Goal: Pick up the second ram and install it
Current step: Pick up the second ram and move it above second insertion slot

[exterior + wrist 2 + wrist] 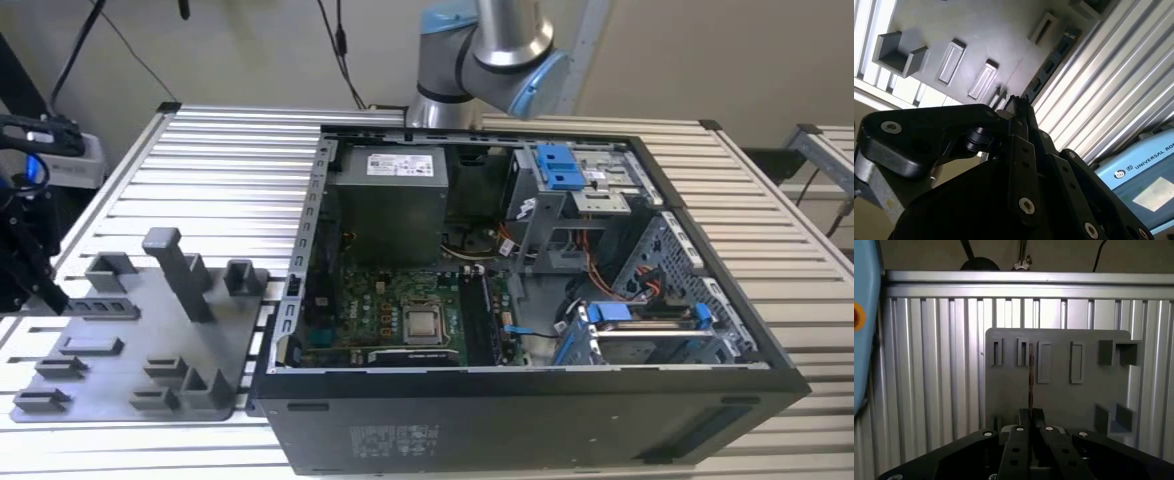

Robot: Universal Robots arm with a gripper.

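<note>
Gripper (1030,413) is pinched narrow on the second ram (1050,63). In the first wrist view the stick is edge-on, running straight out from the fingertips. It's over the grey holder tray (127,378), which sits by the table (200,160) corner nearest the camera on the exterior view's left. I can't tell whether the far end of the stick is clear of its tray slot or seated in it.

Risks as I read them:
- The grip is on a thin board near one end, so most of the stick is cantilevered. Any sideways nudge could twist it in the pads or let it slip.
- If the far end is in the slot, pulling off-axis could bind it and drag the tray along.
- The tall post (167,268) and the lower blocks on the tray stand close by. A low sideways sweep could clip them.
- The PC case (534,420) has a raised rim all round, so a low carry could hit the wall facing the tray.
- Inside, the board area next to the CPU socket (424,325) is tight. The drive cage (561,170) and loose cables (534,332) crowd one side, so they could snag or skew the stick.

Room: there's open slatted table between the tray and the far edge, and it's free above the tray. The case is open on top, and the widest gap is over the motherboard. The table edge is close on the tray's left.
</note>
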